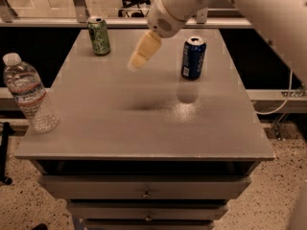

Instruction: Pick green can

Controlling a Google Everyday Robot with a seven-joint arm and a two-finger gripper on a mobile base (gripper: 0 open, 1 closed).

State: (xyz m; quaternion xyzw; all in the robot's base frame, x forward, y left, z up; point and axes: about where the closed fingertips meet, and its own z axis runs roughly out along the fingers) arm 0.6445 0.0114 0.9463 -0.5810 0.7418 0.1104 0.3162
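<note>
The green can [99, 35] stands upright at the far left corner of the grey table [144, 128]; it has a mottled light-green pattern and a silver top. My gripper [137, 59] hangs above the table's middle back, to the right of the green can and apart from it, holding nothing. The white arm comes in from the upper right.
A dark blue can [193, 57] with white lettering stands at the back right, to the right of the gripper. A clear water bottle [29, 94] stands at the left edge. The table has drawers below its front edge.
</note>
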